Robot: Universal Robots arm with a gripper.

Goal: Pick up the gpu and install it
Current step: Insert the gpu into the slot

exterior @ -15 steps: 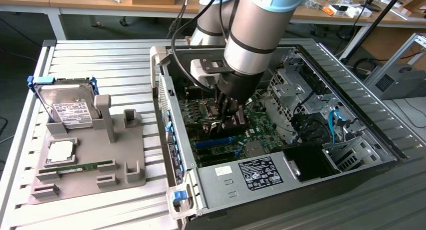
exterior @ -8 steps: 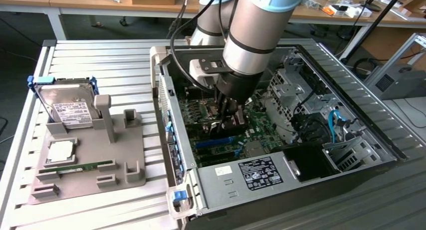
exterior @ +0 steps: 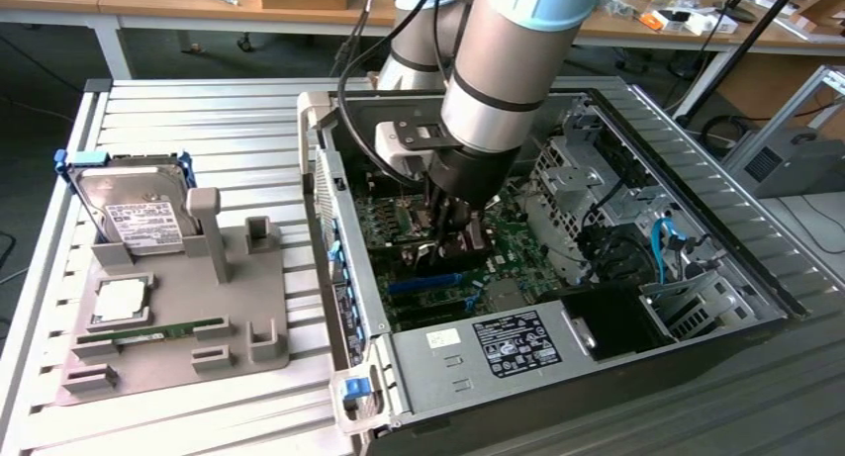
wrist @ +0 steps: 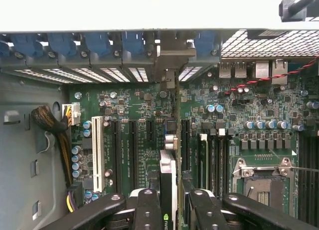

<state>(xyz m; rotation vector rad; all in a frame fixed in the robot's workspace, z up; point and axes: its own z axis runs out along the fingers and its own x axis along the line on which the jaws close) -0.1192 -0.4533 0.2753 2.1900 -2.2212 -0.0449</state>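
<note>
Gpu (wrist: 168, 190) stands on edge between the fingers (wrist: 148, 210) of the end effector (wrist: 169, 210), which is clamped on it inside the open case (exterior: 346, 278). In the wrist view the card runs straight ahead of the end effector, its far end and metal bracket reaching the rear slot openings (wrist: 169, 70) of the case. The motherboard (wrist: 249, 105) lies directly beneath, with a white slot (wrist: 97, 147) and dark slots (wrist: 133, 150) off to one side of the card and the cpu socket (wrist: 261, 177) to the other. From outside, the end effector (exterior: 442, 240) sits low over the board, and the card looks close to or just entering its slot; whether the edge connector has seated cannot be told.

Risks, as a judgement: if the card is slightly off the slot line or tilted in the grip, downward pressure could land the connector on the slot's lip or on nearby capacitors (wrist: 214, 109), bending the board or slipping the card in the fingers. The bracket could also catch on the rear frame instead of sliding into its opening.

Well apart from the end effector, on the bench (exterior: 198, 110), a holder (exterior: 185, 357) carries the hard drive (exterior: 133, 214) and memory stick (exterior: 152, 330).
</note>
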